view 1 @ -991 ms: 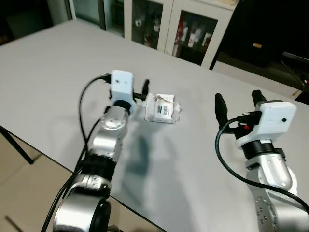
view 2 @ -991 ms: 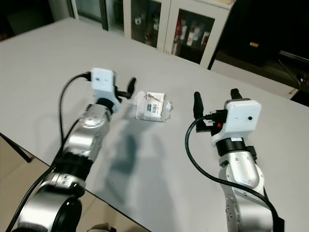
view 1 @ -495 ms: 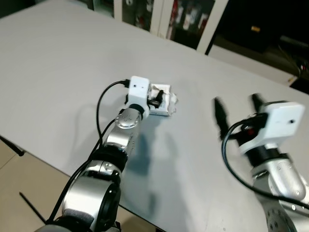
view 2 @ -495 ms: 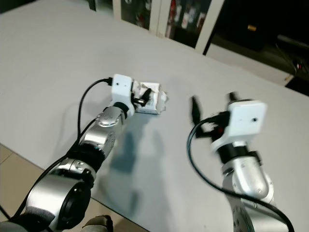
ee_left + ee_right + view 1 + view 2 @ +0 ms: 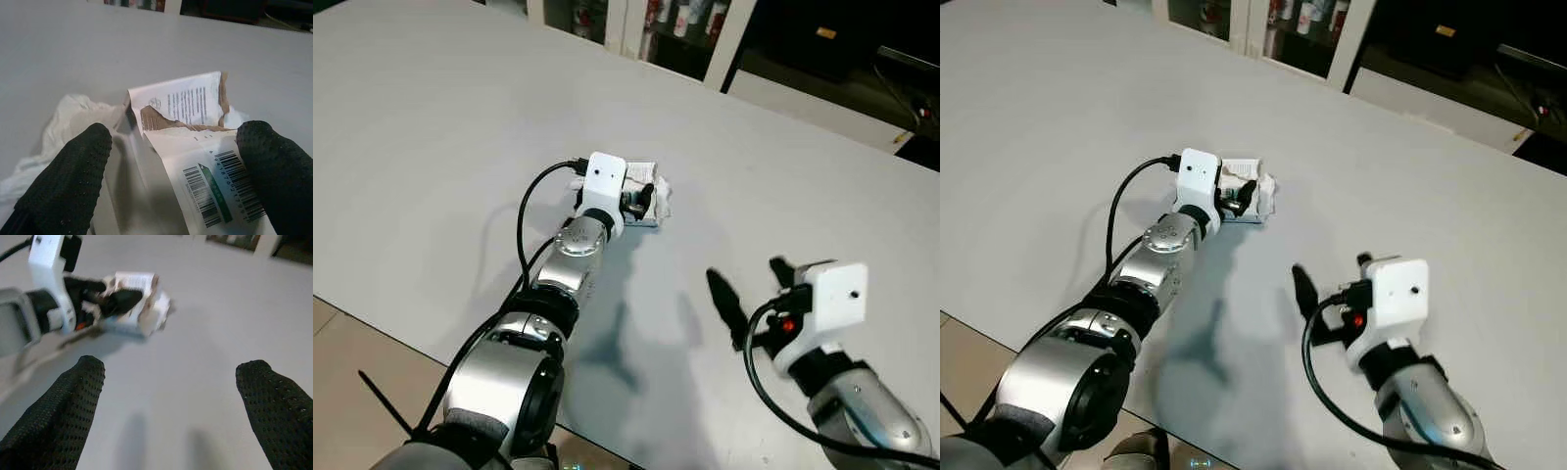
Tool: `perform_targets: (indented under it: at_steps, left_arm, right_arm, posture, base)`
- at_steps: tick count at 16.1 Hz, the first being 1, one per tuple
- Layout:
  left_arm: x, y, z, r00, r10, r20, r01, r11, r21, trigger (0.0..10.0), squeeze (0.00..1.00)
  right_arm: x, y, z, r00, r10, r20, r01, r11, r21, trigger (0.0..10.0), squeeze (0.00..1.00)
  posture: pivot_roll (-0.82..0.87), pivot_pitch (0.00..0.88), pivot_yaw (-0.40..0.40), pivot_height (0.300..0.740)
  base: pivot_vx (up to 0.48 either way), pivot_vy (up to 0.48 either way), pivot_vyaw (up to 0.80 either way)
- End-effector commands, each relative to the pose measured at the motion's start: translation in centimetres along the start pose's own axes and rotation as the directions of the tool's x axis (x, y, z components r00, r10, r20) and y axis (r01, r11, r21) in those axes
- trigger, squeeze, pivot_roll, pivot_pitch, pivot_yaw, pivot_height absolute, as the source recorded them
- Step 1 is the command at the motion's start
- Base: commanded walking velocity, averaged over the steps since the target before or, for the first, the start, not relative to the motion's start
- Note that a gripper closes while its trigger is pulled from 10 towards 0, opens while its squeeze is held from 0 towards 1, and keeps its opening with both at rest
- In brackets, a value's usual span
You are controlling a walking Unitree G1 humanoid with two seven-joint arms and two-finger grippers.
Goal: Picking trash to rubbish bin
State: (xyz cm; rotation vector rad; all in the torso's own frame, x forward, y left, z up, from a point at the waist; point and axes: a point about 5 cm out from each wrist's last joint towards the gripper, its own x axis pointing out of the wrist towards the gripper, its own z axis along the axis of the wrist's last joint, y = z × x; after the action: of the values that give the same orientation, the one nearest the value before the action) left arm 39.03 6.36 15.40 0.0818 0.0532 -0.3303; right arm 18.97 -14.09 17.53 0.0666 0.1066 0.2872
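The trash (image 5: 653, 183) is a crumpled white paper package with a torn brown edge and a barcode label (image 5: 205, 186). It lies on the grey table (image 5: 431, 147), just past the middle. My left gripper (image 5: 638, 196) has reached it and stands open, one black finger (image 5: 73, 171) on each side of the package (image 5: 1263, 196). My right gripper (image 5: 746, 276) hovers open above the table at the front right with nothing between its fingers (image 5: 63, 401). The right wrist view looks across at the package (image 5: 146, 303) and the left gripper.
Glass-door cabinets (image 5: 651, 20) stand beyond the table's far edge. The table's near edge runs across the lower left, with tan floor (image 5: 352, 352) below it. Bare tabletop lies between the two arms.
The camera has tilted down. My left gripper has pushed forward from beside the package to straddle it. My right arm has drawn back and lower towards me.
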Motion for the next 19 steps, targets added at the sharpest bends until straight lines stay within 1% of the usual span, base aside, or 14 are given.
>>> perform_targets:
  at_steps: [1,5,7,8,9,10,12,15,17,19]
  left_arm:
    - [0.1,-0.5,-0.4,1.0,-0.014,-0.022,0.014,1.0,0.023,10.0,0.0]
    - [-0.1,-0.2,-1.1,0.998,0.001,-0.063,0.002,0.998,0.056,10.0,0.0]
    - [-0.1,-0.1,-1.2,0.998,0.005,-0.069,-0.001,0.998,0.057,10.0,0.0]
    - [-0.2,-0.1,-1.7,0.996,0.005,-0.086,0.0,0.998,0.059,10.0,0.0]
    - [-0.3,-0.2,-1.9,0.996,-0.006,-0.094,0.011,0.998,0.058,0.0,0.0]
    - [-0.5,-0.3,-2.5,0.992,-0.029,-0.123,0.036,0.998,0.052,0.0,0.0]
    - [-0.7,-0.1,-3.2,0.989,-0.029,-0.148,0.036,0.998,0.045,0.0,0.0]
    - [-0.8,0.0,-3.4,0.987,-0.033,-0.158,0.038,0.999,0.026,0.0,0.0]
    - [-0.8,0.1,-3.5,0.987,-0.031,-0.16,0.029,0.999,-0.014,0.0,0.0]
    - [-0.8,0.2,-3.4,0.987,-0.027,-0.159,0.024,0.999,-0.024,0.0,0.0]
  right_arm:
    - [-0.5,0.0,-0.1,0.999,0.018,-0.028,-0.017,1.0,0.005,10.0,0.0]
    - [-0.8,0.0,-1.1,0.997,0.036,-0.07,-0.035,0.999,0.013,10.0,0.0]
    - [-0.7,0.0,-1.1,0.997,0.038,-0.074,-0.038,0.999,0.008,10.0,0.0]
    - [-0.7,0.0,-1.0,0.996,0.04,-0.076,-0.04,0.999,0.0,10.0,0.0]
    - [-0.7,0.0,-1.0,0.996,0.041,-0.076,-0.041,0.999,-0.005,10.0,0.0]
    - [-0.6,0.1,-0.9,0.996,0.043,-0.073,-0.044,0.999,-0.01,10.0,0.0]
    - [-0.6,0.1,-0.8,0.997,0.047,-0.068,-0.048,0.999,-0.017,10.0,0.0]
    - [-0.5,0.0,-0.7,0.997,0.041,-0.062,-0.043,0.999,-0.027,10.0,0.0]
    - [-0.5,0.0,-0.8,0.997,0.04,-0.067,-0.043,0.998,-0.037,10.0,0.0]
    - [-0.4,0.0,-0.9,0.997,0.04,-0.068,-0.044,0.998,-0.045,10.0,0.0]
  posture:
    - [-0.07,0.227,-0.137,0.74]
    - [-0.07,0.219,-0.151,0.74]
    - [-0.07,0.218,-0.15,0.74]
    - [-0.07,0.218,-0.148,0.74]
    - [-0.07,0.217,-0.148,0.74]
    - [-0.07,0.218,-0.147,0.74]
    - [-0.07,0.219,-0.143,0.74]
    - [-0.07,0.218,-0.141,0.74]
    - [-0.06,0.217,-0.14,0.74]
    - [-0.06,0.214,-0.139,0.74]
  base:
    - [0.0,0.0,0.0]
    - [0.0,0.0,0.0]
    - [0.0,0.0,0.0]
    - [0.0,0.0,0.0]
    - [0.0,0.0,0.0]
    - [0.0,0.0,0.0]
    - [0.0,0.0,0.0]
    - [0.0,0.0,0.0]
    - [0.0,0.0,0.0]
    - [0.0,0.0,0.0]
